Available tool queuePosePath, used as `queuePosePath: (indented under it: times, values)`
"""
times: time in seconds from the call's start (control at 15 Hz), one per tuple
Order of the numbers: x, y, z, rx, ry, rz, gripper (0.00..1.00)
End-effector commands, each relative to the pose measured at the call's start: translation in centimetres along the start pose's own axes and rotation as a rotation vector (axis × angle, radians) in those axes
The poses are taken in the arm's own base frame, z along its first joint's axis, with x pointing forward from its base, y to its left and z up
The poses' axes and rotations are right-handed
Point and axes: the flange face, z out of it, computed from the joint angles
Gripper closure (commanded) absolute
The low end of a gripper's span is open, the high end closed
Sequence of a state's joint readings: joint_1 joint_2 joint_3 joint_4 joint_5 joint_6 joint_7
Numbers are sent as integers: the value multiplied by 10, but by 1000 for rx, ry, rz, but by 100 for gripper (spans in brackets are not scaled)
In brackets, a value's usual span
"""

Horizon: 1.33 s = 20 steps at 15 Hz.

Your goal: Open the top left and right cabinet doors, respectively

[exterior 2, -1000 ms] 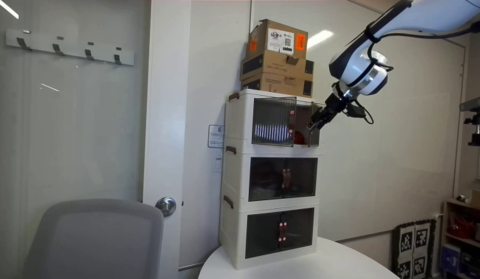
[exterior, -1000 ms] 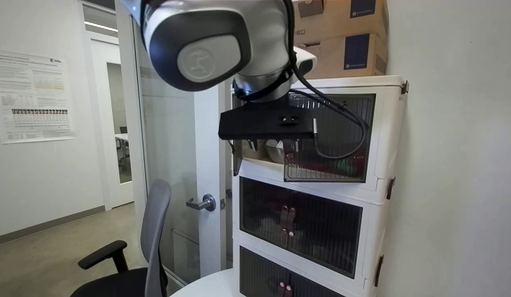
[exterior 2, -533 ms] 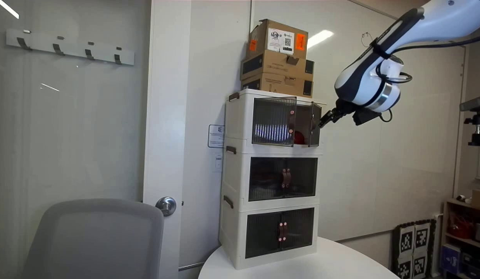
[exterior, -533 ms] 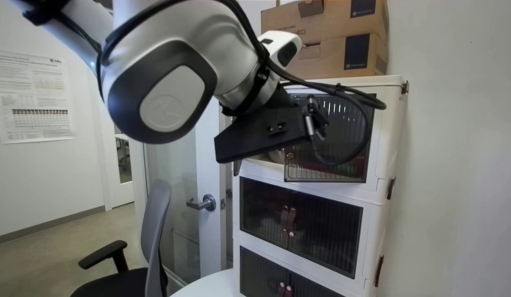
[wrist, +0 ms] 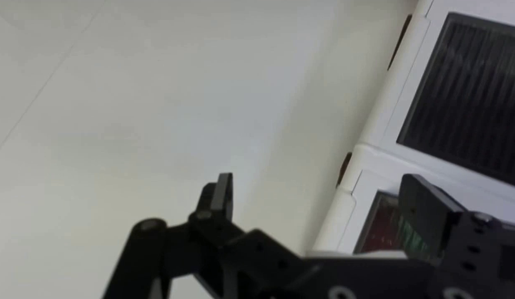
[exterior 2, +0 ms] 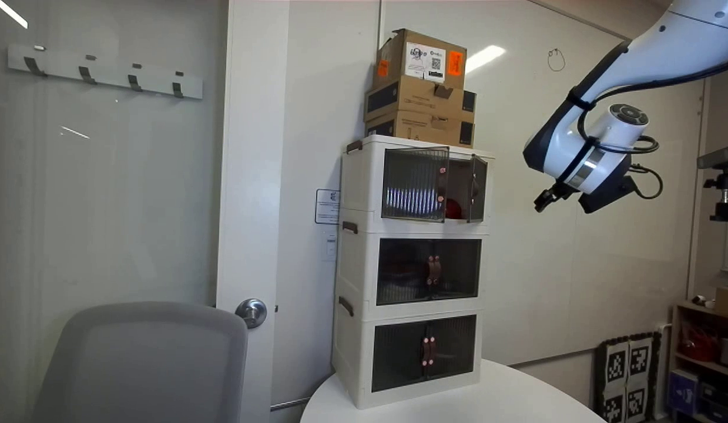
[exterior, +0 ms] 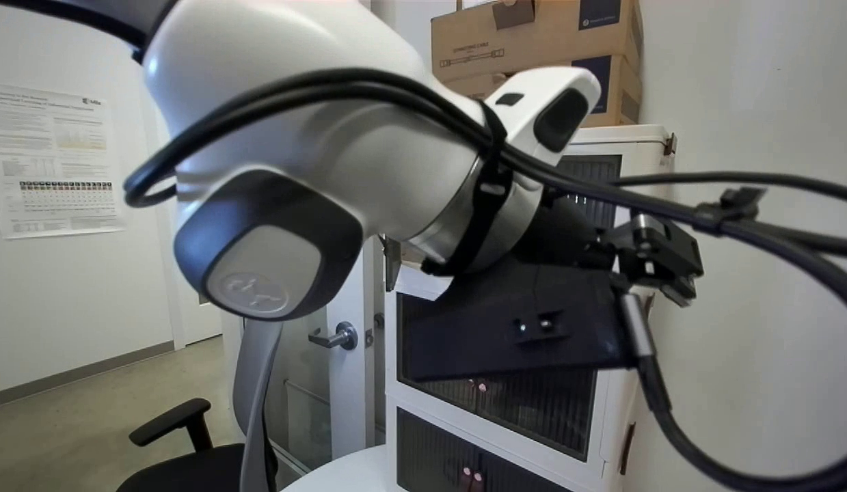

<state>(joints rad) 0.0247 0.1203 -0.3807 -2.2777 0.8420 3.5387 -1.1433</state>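
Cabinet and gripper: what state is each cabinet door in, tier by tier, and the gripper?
Top left cabinet door: open, swung outward
Top right cabinet door: open, swung outward
Middle doors: shut
Bottom doors: shut
Gripper: open, holding nothing, apart from the doors

The top left door and top right door, dark, ribbed and translucent, stand open, angled outward, a gap between.
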Motion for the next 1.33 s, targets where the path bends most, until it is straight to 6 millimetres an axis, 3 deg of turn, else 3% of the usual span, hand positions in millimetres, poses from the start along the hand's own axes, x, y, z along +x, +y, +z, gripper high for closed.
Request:
queuePosePath:
  times: [0.0,0.2,0.6,0.87,1.07,1.27]
  values:
    - [-28,-26,-1,50,-105,-67,0]
    - [-58,-62,-5,187,-184,-94,0]
    - [-153,-139,-21,295,-397,-88,0]
    - [-217,-165,-34,288,-562,-30,0]
    - [-261,-182,-43,379,-678,5,0]
    - [-256,-193,-48,490,-706,65,0]
